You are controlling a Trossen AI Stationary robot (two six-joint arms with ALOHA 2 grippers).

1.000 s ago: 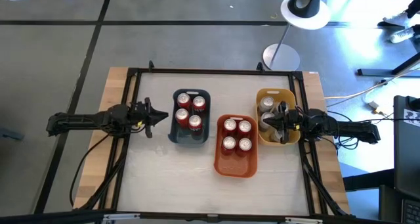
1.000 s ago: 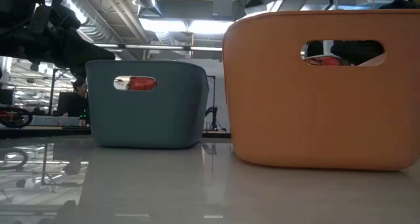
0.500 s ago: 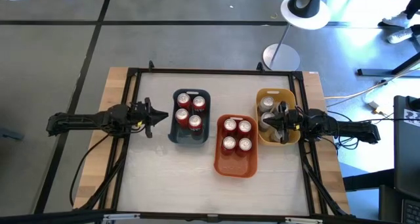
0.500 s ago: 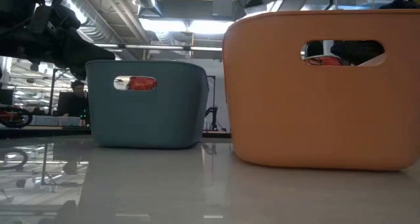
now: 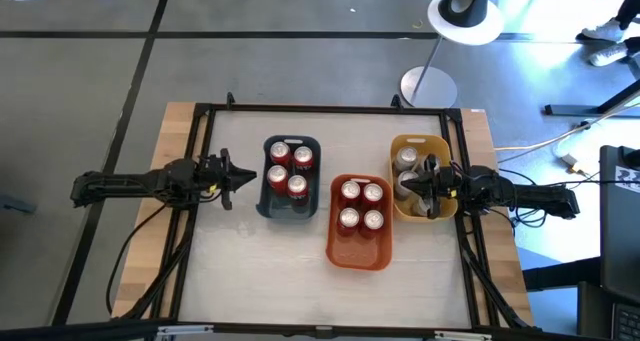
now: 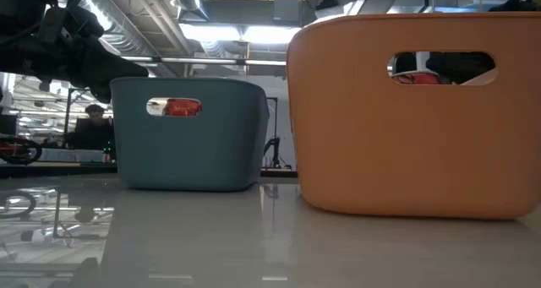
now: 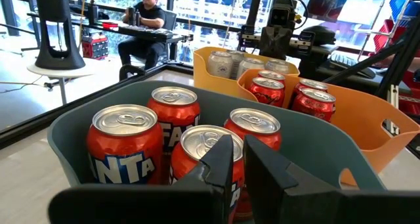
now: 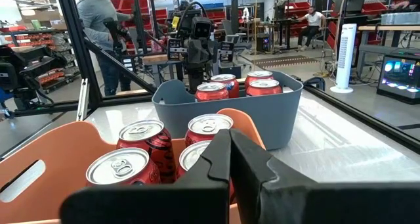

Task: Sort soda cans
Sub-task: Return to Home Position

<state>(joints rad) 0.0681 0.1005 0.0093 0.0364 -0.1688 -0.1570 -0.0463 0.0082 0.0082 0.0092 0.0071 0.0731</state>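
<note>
3 bins (image 5: 360,258) amid open tabletop (image 5: 260,276)

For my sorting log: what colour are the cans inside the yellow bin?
The cans in the yellow bin are silver-grey, clearest in the left wrist view.

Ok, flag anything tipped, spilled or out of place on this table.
Nothing stands out. Red soda cans stand upright in the orange plastic bin and blue-grey plastic bin, silver-grey cans in the yellow plastic bin; none on the white table. Left gripper and right gripper wait at the sides.
</note>
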